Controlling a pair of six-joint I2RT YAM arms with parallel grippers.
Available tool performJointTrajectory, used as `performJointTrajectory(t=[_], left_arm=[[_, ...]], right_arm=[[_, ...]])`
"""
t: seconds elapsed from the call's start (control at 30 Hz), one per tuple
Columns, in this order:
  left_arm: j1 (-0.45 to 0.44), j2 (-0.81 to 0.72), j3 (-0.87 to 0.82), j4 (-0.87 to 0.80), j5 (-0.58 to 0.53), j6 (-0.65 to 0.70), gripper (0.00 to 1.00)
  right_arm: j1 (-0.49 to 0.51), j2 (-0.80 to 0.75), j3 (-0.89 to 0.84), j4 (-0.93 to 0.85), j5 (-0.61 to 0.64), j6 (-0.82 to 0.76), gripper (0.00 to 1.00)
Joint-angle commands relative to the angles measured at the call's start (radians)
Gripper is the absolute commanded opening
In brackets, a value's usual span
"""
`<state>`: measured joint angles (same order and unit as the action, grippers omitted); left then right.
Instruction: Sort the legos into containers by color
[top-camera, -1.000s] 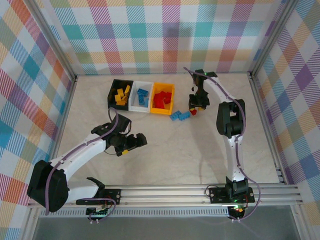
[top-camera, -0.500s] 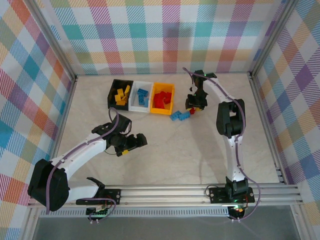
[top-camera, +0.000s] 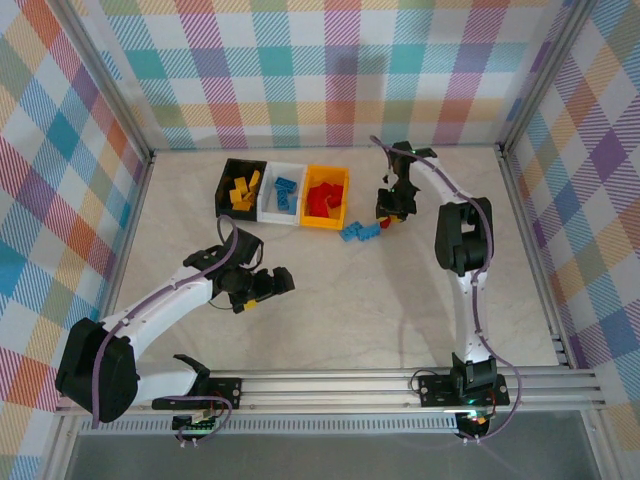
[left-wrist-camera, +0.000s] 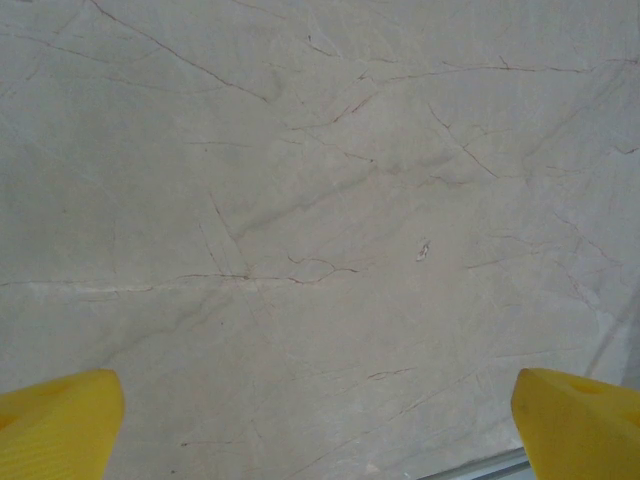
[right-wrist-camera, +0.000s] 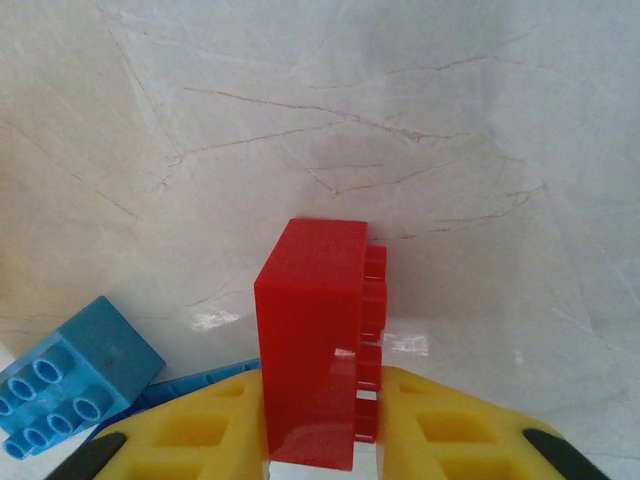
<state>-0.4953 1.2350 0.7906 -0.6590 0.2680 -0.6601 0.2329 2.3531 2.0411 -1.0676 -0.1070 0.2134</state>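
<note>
My right gripper (right-wrist-camera: 320, 420) is shut on a red lego (right-wrist-camera: 310, 350), which stands on edge between the yellow fingers with its studs facing right. In the top view this gripper (top-camera: 392, 215) hangs just right of the loose blue legos (top-camera: 360, 232) on the table. A blue lego (right-wrist-camera: 70, 375) lies at the lower left of the right wrist view. The black container (top-camera: 224, 190) holds yellow legos, the white container (top-camera: 284, 167) blue ones, and the yellow-orange container (top-camera: 345, 205) red ones. My left gripper (top-camera: 262, 290) is open over bare table, its yellow fingertips (left-wrist-camera: 60, 420) wide apart.
The three bins stand side by side at the back centre of the pale marbled table. Metal frame posts and checkered walls close in the left, right and far sides. A rail (top-camera: 330, 385) runs along the near edge.
The right gripper has shifted very slightly beside the blue legos and its jaws have narrowed. The left arm has not moved.
</note>
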Motion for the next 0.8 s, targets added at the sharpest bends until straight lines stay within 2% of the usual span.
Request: performJointTrajectory(t=[0.0,0.23,0.4,0.53,0.77], left_arm=[[-0.012,0.013,0.008,-0.018,-0.001,0.009,0.99],[-0.012,0.024,0.01,0.004,0.0,0.004,1.0],[-0.012,0.035,0.013,0.02,0.005,0.004,1.0],[-0.012,0.036,0.013,0.028,0.006,0.003,1.0],[-0.012,0.003,-0.006,0.026,0.002,-0.001,1.0]], right_arm=[[-0.016,-0.038,-0.038,0.018,-0.004,0.019,0.28],[-0.024,-0.176,-0.103,0.084,-0.072,0.032,0.26],[-0.024,-0.263,-0.132,0.166,-0.269,0.075,0.26],[-0.022,-0.312,-0.197,0.33,-0.49,0.208,0.25],[0.022,-0.311,-0.223,0.53,-0.631,0.38,0.25]])
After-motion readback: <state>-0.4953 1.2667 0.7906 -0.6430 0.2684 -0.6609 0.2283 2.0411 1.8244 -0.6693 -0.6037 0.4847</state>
